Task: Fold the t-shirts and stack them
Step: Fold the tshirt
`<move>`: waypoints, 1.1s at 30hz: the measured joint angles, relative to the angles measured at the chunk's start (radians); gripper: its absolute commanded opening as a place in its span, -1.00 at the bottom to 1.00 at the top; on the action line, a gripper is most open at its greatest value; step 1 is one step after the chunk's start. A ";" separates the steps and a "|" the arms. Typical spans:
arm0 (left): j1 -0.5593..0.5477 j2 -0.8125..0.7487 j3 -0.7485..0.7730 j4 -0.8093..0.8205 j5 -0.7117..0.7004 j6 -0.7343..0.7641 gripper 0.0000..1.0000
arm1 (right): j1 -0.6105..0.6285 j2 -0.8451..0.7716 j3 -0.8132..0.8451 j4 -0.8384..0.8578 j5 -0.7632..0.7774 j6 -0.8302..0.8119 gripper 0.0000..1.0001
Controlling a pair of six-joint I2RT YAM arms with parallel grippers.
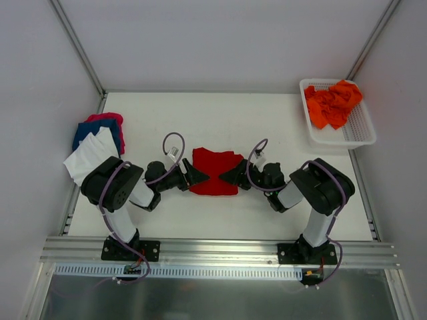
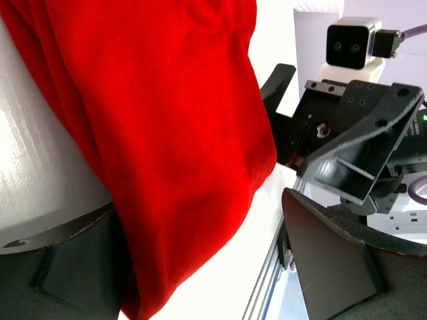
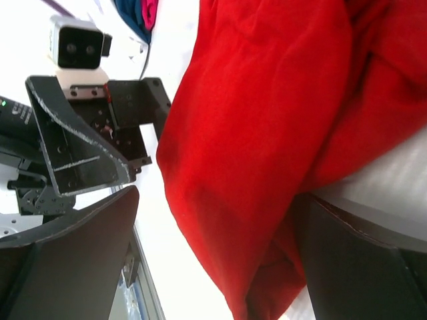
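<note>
The left arm (image 1: 113, 190) and right arm (image 1: 321, 190) look alike: chunky black joints, white tube links, thin purple cables (image 2: 415, 29) looping at the wrists, flat black base plates (image 1: 130, 251), wedge-shaped black fingers (image 2: 333, 267).

Basket (image 1: 360, 128): white plastic mesh, rectangular, low-walled; at the far right corner of the surface, slightly askew.
Surface (image 1: 233, 117): white, matte, rectangular table top.
Rail (image 1: 220, 248): ribbed aluminium, along the whole near edge.
Frame posts (image 1: 75, 45): grey metal, rising from both far corners.
Walls (image 1: 220, 40): plain white, far side, left and right.
</note>
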 measured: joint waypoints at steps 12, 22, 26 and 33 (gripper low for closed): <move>0.000 0.098 0.079 -0.002 0.041 -0.027 -0.08 | 0.041 -0.016 0.025 -0.066 0.016 -0.024 0.99; 0.000 0.116 0.091 -0.011 0.057 -0.023 -1.00 | 0.058 -0.044 0.025 -0.108 0.034 -0.048 0.99; 0.000 0.117 0.112 -0.031 0.071 -0.014 -1.00 | 0.061 -0.064 0.012 -0.123 0.043 -0.056 0.99; 0.000 0.118 0.126 -0.069 0.080 -0.014 -1.00 | 0.069 -0.159 -0.024 -0.220 0.067 -0.095 0.99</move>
